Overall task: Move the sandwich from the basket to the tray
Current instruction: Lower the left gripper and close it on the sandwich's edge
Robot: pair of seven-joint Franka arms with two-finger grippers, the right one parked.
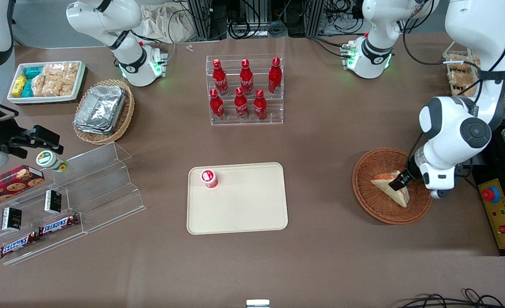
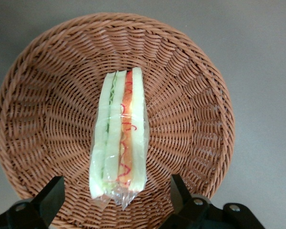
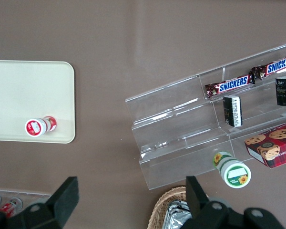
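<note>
The sandwich (image 1: 387,183) lies in the reddish-brown woven basket (image 1: 366,190), a wrapped wedge of white bread with red and green filling. My gripper (image 1: 399,183) hangs right over it, above the basket. In the left wrist view the sandwich (image 2: 119,136) stands on edge in clear film, and the black fingers (image 2: 50,193) are spread wide on either side of its near end, touching nothing. The gripper (image 2: 115,191) is open. The beige tray (image 1: 244,205) lies flat on the table, toward the parked arm's end from the basket.
A small red-lidded cup (image 1: 209,178) stands on a corner of the tray. A clear rack of red bottles (image 1: 245,90) sits farther from the camera than the tray. A red emergency button box (image 1: 498,211) lies beside the basket at the working arm's table edge.
</note>
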